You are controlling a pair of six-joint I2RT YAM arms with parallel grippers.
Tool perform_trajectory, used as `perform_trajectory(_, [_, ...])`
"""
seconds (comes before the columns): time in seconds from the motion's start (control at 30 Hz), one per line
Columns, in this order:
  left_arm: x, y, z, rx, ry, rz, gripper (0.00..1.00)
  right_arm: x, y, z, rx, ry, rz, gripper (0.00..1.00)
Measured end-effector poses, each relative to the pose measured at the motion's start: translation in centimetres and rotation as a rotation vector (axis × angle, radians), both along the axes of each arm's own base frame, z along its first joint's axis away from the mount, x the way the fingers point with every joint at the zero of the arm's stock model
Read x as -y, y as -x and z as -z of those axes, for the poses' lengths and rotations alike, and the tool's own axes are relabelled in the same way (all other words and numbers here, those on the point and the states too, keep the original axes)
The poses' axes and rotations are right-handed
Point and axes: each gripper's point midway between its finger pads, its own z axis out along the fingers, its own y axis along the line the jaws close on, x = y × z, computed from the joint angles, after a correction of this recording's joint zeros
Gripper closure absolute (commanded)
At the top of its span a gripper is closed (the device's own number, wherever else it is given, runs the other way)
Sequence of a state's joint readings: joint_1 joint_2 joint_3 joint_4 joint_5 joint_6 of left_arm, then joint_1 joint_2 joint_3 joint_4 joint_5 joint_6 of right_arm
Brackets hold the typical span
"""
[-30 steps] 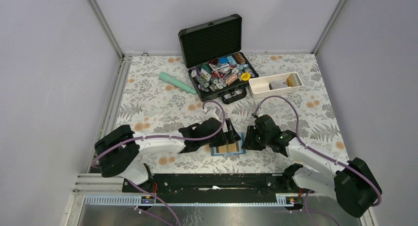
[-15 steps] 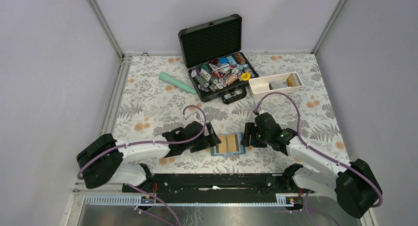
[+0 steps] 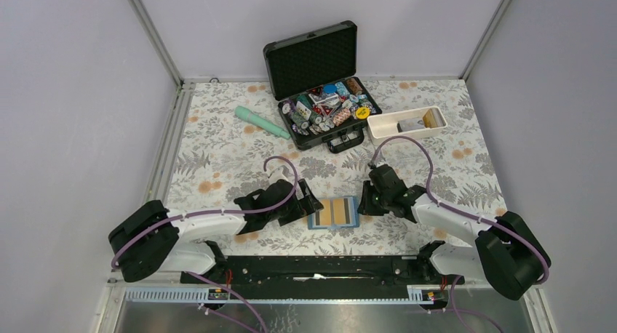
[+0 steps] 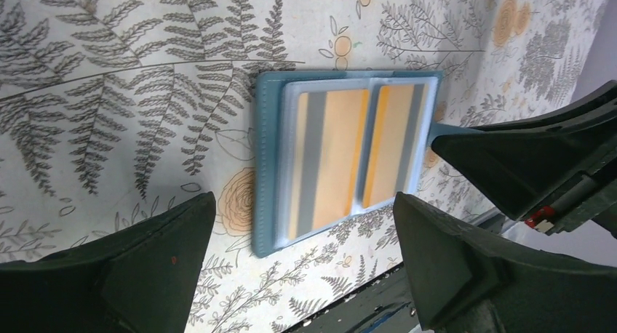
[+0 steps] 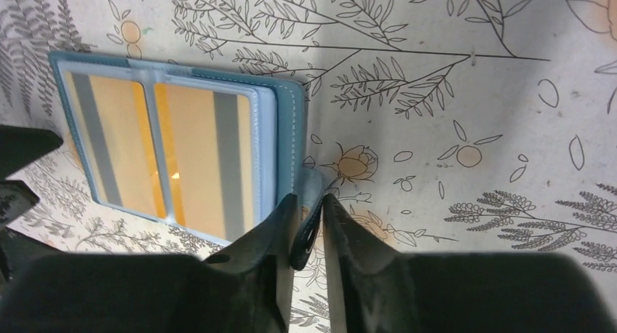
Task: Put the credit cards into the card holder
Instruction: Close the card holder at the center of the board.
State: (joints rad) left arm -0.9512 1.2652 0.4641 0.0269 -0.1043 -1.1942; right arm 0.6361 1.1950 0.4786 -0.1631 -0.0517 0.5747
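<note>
Arms: Since a second ago, my left gripper (image 3: 311, 204) has drawn back leftward off the small teal-blue folding card holder (image 3: 333, 211). It now lies uncovered and open on the floral-patterned table (image 3: 218, 158). My right gripper (image 3: 361, 201) has moved in on its right edge.

Inspector: Left wrist view?

Arms: Left jaws wide and empty, with the holder ahead between them, untouched. Two orange-gold plastic credit cards (image 4: 331, 158) with grey stripes sit in its pale slotted inside.

Inspector: Right wrist view?

Arms: Right jaws narrow, pinching the holder's snap tab (image 5: 309, 231).

Inspector: Handling?

Arms: Judged light, soft and floppy, likely to slide. The tab or spine edge is the sound hold. The cards look stiff and thin, best taken by an edge.
</note>
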Motion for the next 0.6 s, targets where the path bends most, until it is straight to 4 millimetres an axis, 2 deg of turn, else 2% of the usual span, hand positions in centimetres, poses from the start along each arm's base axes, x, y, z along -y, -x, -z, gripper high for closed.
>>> perform_trajectory(0.07, [0.3, -0.1, -0.1, 0.001, 0.018, -0.001, 0.02, 0.0, 0.1, 0.2, -0.007, 0.002, -0.006, 0.94])
perform_trajectory(0.13, [0.7, -0.2, -0.1, 0.002, 0.038, 0.003, 0.03, -0.2, 0.2, 0.0, -0.009, -0.004, -0.013, 1.0])
perform_trajectory(0.37, [2.1, -0.8, -0.2, 0.015, 0.084, 0.018, 0.06, -2.0, -0.9, -3.2, 0.042, -0.087, -0.047, 1.0])
perform_trajectory(0.6, [2.5, -1.1, -0.3, 0.028, 0.102, 0.022, 0.06, -4.4, -0.7, -5.1, 0.038, -0.21, -0.107, 1.0])
